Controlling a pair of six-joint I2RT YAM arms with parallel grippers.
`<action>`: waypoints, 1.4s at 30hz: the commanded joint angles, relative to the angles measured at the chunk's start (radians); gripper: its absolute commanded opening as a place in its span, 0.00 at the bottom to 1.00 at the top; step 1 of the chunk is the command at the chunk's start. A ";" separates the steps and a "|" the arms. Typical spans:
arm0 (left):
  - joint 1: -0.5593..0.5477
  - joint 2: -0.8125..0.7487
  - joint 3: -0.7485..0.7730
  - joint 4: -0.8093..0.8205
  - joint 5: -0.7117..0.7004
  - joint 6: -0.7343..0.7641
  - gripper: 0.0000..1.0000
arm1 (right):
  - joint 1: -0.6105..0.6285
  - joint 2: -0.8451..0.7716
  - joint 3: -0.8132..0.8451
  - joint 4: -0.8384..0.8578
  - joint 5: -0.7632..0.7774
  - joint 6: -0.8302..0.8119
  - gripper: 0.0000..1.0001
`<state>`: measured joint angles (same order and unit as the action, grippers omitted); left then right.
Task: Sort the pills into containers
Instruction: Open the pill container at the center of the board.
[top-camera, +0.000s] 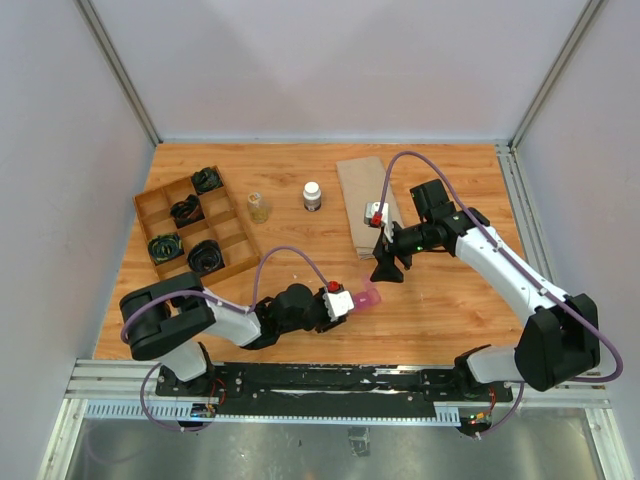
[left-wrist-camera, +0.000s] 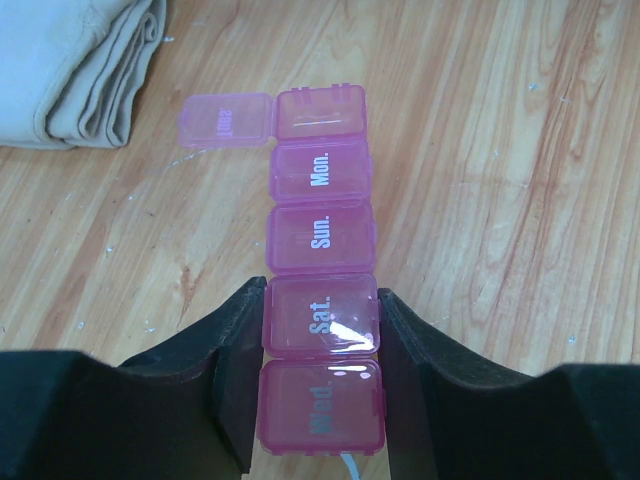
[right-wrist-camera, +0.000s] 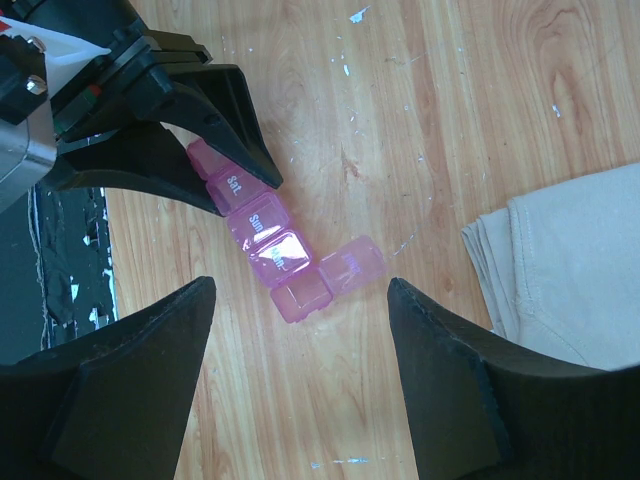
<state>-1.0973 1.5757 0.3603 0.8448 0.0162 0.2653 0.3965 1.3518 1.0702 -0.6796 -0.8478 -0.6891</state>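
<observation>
From above, we see the left tool (top-camera: 352, 300) clamped on the pink containers (top-camera: 368, 296) lying on the bench (top-camera: 450, 320), the right tool (top-camera: 388, 268) just beyond them. Left wrist: its fingers (left-wrist-camera: 230, 350) pinch the Sat. compartment; the far lid (left-wrist-camera: 225, 120) stands open. Right wrist: jaws apart above the strip's open end.

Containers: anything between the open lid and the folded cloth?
Nothing. Left wrist view shows bare table between the open lid of the containers and the folded cloth.
</observation>
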 joint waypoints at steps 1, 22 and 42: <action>0.015 0.013 0.019 0.017 0.024 0.026 0.02 | -0.018 0.002 0.008 -0.023 -0.022 -0.018 0.72; 0.027 -0.031 -0.021 0.017 -0.076 0.014 0.55 | -0.024 0.003 0.007 -0.028 -0.028 -0.021 0.72; 0.027 -0.343 -0.106 -0.030 -0.042 -0.191 0.77 | -0.043 -0.008 0.007 -0.030 -0.030 -0.027 0.72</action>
<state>-1.0760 1.3224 0.2768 0.8135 -0.0486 0.1669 0.3683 1.3525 1.0702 -0.6861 -0.8597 -0.7040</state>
